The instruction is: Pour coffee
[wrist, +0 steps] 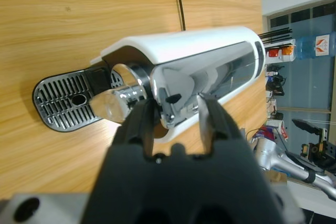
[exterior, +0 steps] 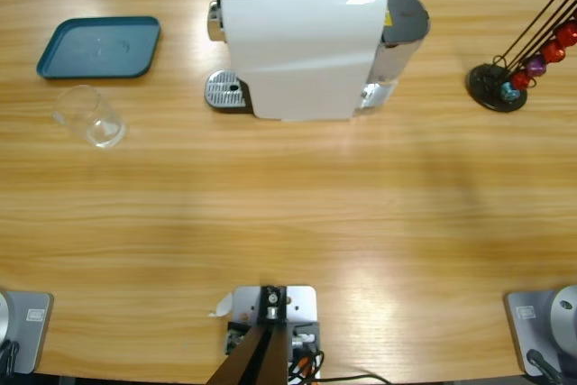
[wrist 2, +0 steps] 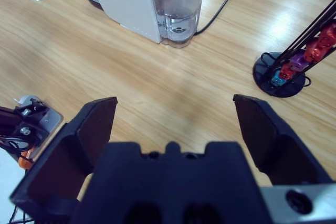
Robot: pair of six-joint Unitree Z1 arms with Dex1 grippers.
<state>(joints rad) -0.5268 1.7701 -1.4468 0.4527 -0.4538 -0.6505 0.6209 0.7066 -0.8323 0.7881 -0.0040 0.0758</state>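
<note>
The left gripper (wrist: pixel 176 109) was at the coffee machine (exterior: pixel 297 42), fingers narrowly spread around its silver lever (wrist: pixel 170 90), so the machine was being worked before any pouring. The right gripper (wrist 2: pixel 176 116) hovered above the tabletop (exterior: pixel 288 214), fingers spread wide and empty. The glass (exterior: pixel 90 116) lay near the blue tray (exterior: pixel 99 46), well apart from the drip grate (exterior: pixel 225 91); next it likely needed setting there.

Blue tray (exterior: pixel 99 47) far-left on table; capsule rack (exterior: pixel 523 56) far-right.
</note>
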